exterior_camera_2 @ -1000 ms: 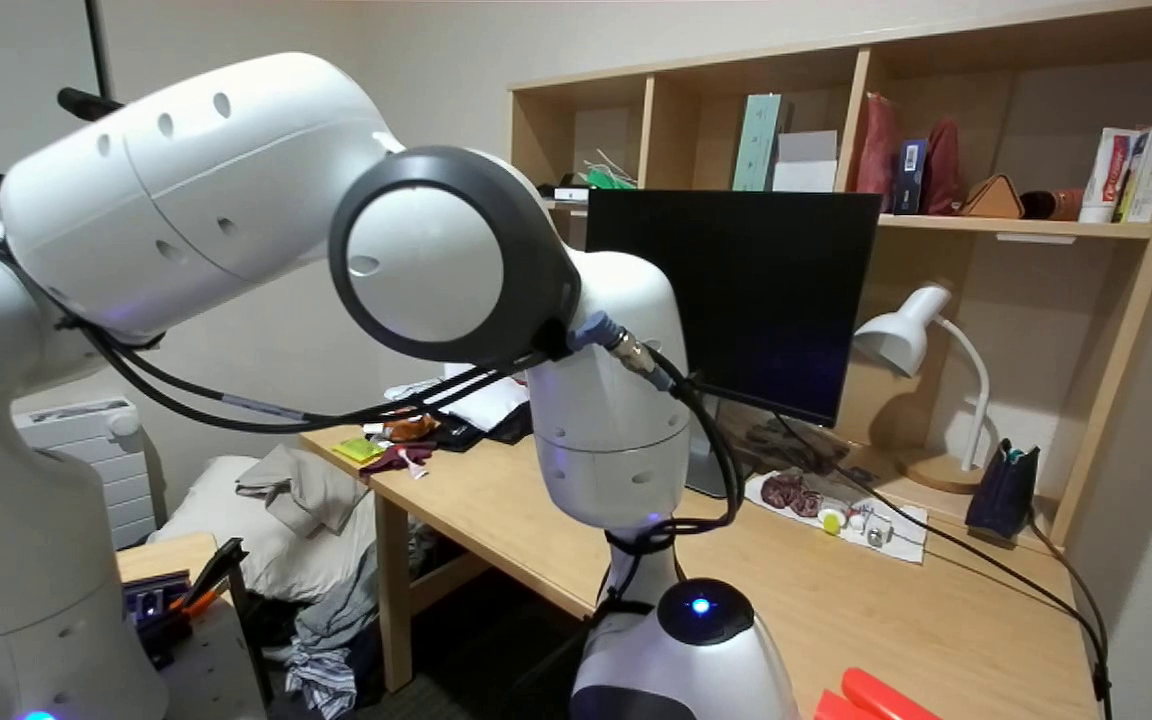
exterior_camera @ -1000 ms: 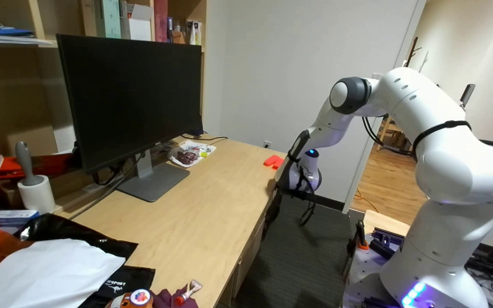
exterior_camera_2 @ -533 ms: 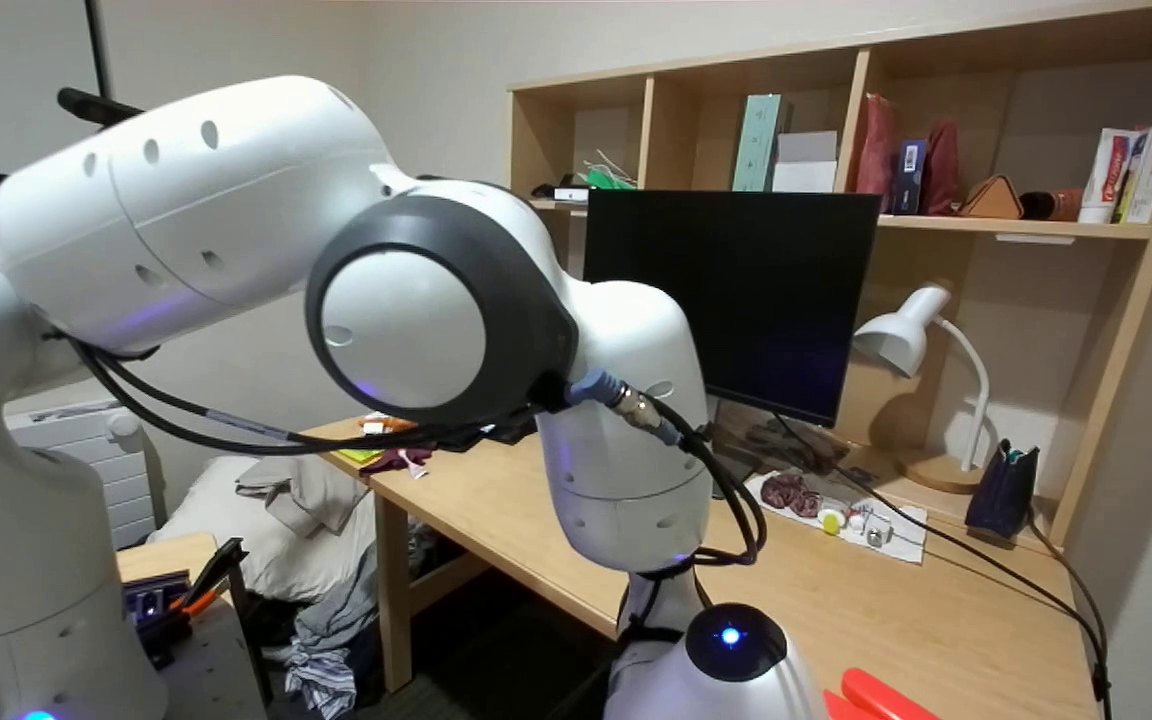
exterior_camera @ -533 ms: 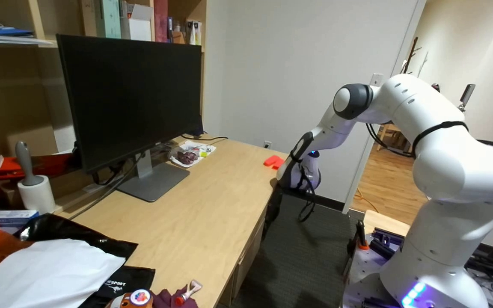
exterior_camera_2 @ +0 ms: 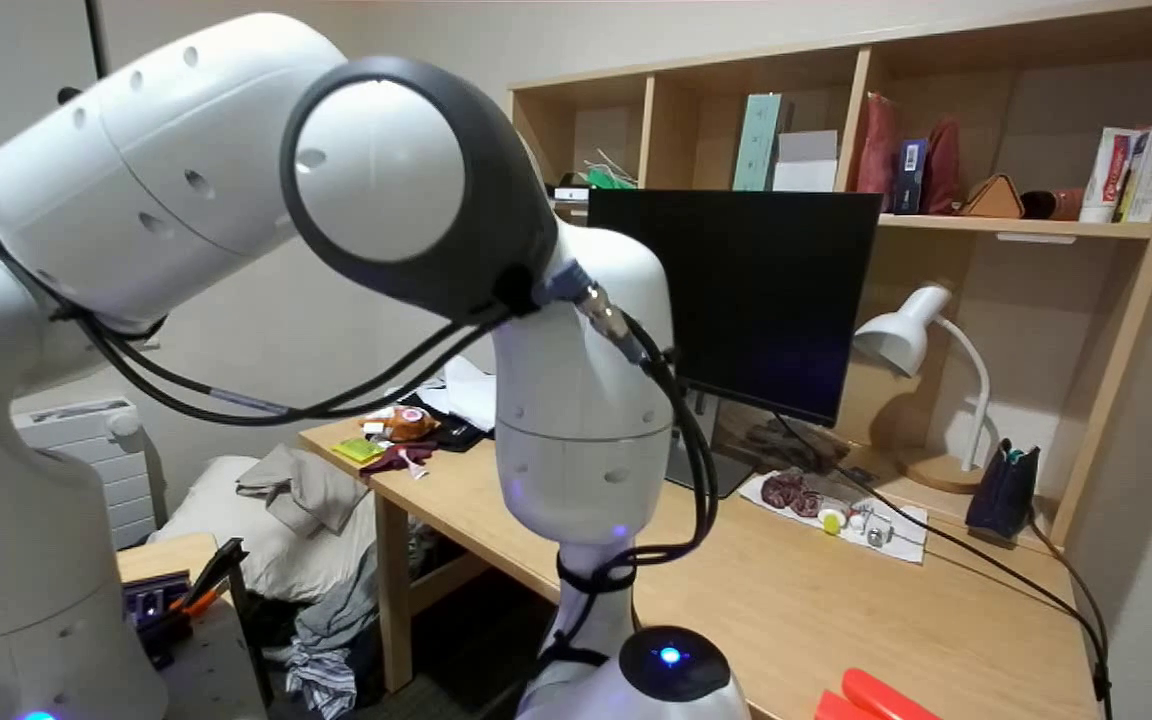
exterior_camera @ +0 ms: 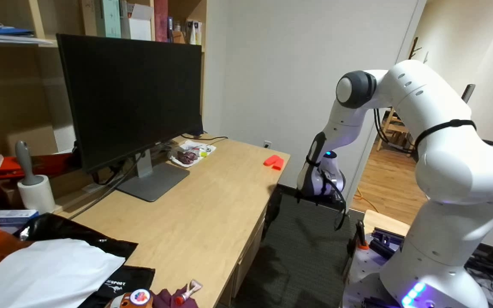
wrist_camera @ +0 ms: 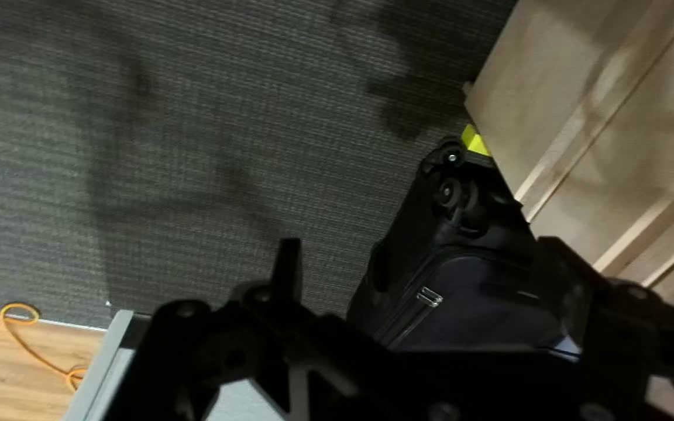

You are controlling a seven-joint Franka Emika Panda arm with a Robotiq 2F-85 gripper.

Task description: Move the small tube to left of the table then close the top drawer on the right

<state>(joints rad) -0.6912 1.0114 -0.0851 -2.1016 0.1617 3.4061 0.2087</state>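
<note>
So the white arm point(exterior_camera: 447, 171) has its base point(exterior_camera: 435, 269) well apart from the table point(exterior_camera: 203, 201), blue lights point(exterior_camera: 413, 294) glowing. Upper arm point(exterior_camera: 435, 98) leans up and toward the table, bends at the dark-capped elbow point(exterior_camera: 355, 89), then the forearm point(exterior_camera: 344, 124) slopes pretty steeply down. Wrist point(exterior_camera: 320, 175) hangs just outside the table's long edge, little blue light point(exterior_camera: 328, 153) lit in both exterior views. Gripper point(wrist_camera: 419, 272) is kinda just a dark silhouette, but its two fingers point(wrist_camera: 287, 269) are spread wide, aimed down beside the table.
</note>
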